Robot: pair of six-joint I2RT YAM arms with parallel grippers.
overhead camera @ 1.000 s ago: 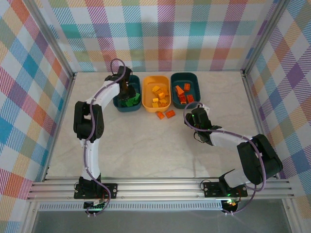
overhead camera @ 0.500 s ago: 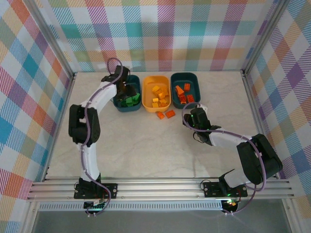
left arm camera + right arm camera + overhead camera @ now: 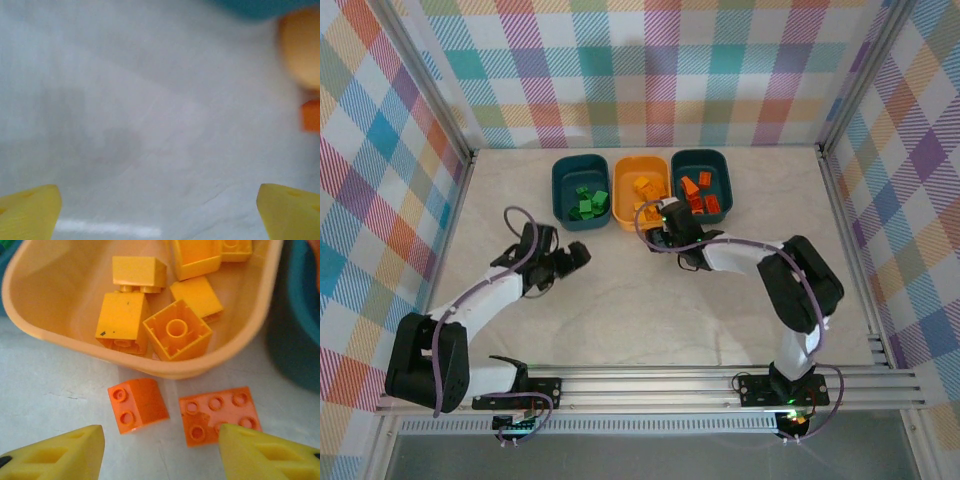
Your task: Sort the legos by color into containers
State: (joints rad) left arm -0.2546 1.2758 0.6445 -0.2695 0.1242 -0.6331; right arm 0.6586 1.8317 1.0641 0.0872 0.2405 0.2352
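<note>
Only partly open, the right gripper (image 3: pixel 160 452) had a curved orange brick (image 3: pixel 137 404) and an orange plate (image 3: pixel 220 414) just ahead, so closing could trap both or jam one against the yellow tub (image 3: pixel 210 367) beyond.

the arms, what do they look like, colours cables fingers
The left arm and right arm look alike: white link covers between chunky black joint housings, with a thin purplish cable looping along each. The left gripper and right gripper are black, and their fingers are bright yellow blocks.
</note>
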